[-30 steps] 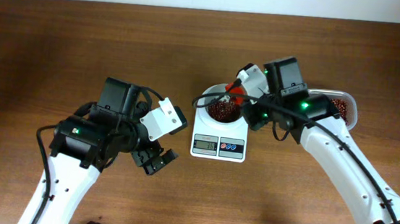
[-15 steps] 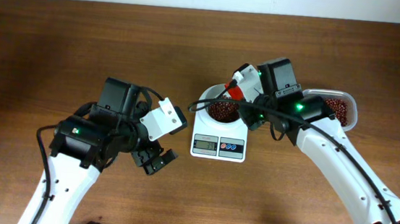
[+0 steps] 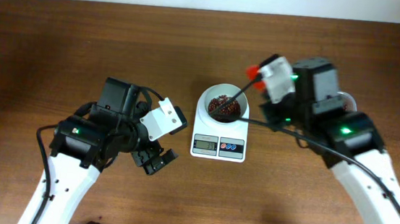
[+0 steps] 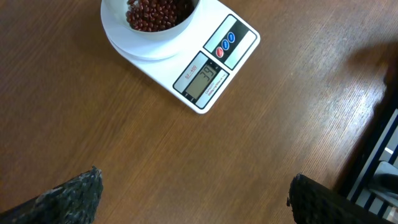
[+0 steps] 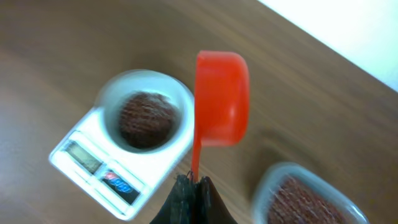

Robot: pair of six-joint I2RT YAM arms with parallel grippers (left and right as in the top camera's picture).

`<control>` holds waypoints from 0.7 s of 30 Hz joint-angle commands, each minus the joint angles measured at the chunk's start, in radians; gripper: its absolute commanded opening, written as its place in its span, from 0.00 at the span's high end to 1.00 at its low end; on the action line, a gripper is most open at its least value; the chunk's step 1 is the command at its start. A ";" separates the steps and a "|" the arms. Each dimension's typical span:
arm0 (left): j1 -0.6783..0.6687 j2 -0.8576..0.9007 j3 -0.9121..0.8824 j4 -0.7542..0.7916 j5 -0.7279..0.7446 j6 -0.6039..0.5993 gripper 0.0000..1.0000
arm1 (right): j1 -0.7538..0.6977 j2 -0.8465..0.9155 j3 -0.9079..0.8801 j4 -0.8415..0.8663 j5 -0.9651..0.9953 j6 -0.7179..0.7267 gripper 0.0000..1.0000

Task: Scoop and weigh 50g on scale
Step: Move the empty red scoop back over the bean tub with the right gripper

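Dark wooden table (image 3: pixel 46 40) carries the scale (image 3: pixel 218 147) near centre

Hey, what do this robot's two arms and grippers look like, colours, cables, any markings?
The left arm and right arm share white rounded links and black boxy joint housings, each showing a small green light. Thin black cables loop beside them. A white block sits at each wrist. The left gripper has dark, rough-textured fingers; the right gripper is black.
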State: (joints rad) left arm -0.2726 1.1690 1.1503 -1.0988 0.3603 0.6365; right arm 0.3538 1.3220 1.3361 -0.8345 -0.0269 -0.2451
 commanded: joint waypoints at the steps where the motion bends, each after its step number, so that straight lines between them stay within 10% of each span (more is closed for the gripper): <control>1: 0.005 -0.004 0.016 0.002 0.018 0.015 0.01 | -0.103 -0.001 0.016 -0.048 0.175 0.107 0.96; 21: 0.005 -0.004 0.016 0.001 0.018 0.015 0.01 | -0.348 0.364 -0.007 -0.161 0.354 0.288 0.96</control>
State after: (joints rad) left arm -0.2726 1.1690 1.1503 -1.0988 0.3603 0.6365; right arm 0.0116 1.6512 1.3361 -0.9848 0.2287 -0.0013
